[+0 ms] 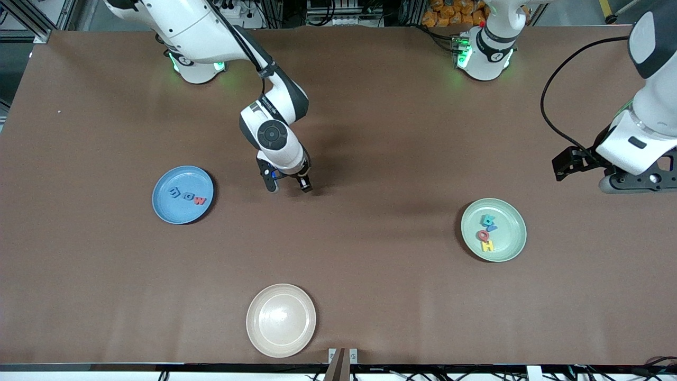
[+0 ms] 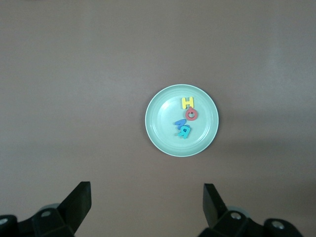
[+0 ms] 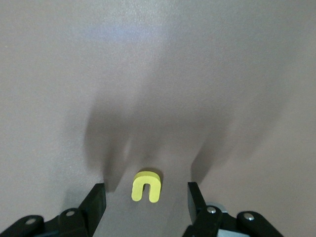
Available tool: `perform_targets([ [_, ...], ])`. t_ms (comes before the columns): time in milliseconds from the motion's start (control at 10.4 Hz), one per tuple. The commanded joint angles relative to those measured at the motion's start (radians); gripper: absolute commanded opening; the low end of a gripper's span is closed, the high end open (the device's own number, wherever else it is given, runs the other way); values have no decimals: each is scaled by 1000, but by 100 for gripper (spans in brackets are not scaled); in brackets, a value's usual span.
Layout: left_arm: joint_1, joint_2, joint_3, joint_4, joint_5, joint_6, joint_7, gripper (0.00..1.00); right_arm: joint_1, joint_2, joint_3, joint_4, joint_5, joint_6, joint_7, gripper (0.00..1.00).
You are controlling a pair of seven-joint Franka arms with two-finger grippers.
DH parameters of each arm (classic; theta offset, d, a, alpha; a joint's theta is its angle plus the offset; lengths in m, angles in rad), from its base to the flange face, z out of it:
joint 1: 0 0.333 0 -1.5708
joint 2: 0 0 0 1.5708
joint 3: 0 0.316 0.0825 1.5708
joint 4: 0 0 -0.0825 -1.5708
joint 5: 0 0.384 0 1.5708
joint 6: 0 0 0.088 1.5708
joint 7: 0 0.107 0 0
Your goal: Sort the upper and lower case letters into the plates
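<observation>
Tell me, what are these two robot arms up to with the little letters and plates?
They are sorting toy letters into plates. The blue plate holds three letters, the mint green plate four. The right gripper hangs open just above the bare table between those plates, its fingers either side of a yellow letter lying there, not yet picked up. The left gripper is moving, open, near the left arm's end of the table, holding nothing. A cream plate nearest the front camera has nothing in it.

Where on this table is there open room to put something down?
Bare brown table lies between the cream plate and the mint plate, and between the blue plate and the cream plate. It is crowded only under the right gripper, open around a yellow letter.
</observation>
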Motion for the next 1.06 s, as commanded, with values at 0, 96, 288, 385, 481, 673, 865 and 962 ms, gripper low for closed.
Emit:
perform_targets([
  [0,-5,-12,8,52,-40,-96,26,100,-8,-12,7,-16,-14,1,17,75],
  [96,-8,-12,13,75,-49,-137,28,100,-8,-11,9,-16,-14,1,17,75],
  [288,-55,-13,101,107,-118,-196,31,100,-8,-8,7,-16,-15,5,17,75],
  [385,-102,-15,158,109,-126,-205,31,100,-8,-8,9,-16,-15,5,17,73],
  [481,-123,-13,183,111,-127,-208,31,100,-8,-6,7,-16,-15,5,17,67],
  [673,-123,-12,201,129,-185,-228,28,100,-8,-6,9,-16,-15,5,17,62],
  [865,-124,-9,232,151,-193,-256,28,100,-8,-5,9,-16,-20,5,17,55],
  [962,-127,-9,235,152,-190,-256,28,100,-8,-3,7,-16,-20,5,17,54],
])
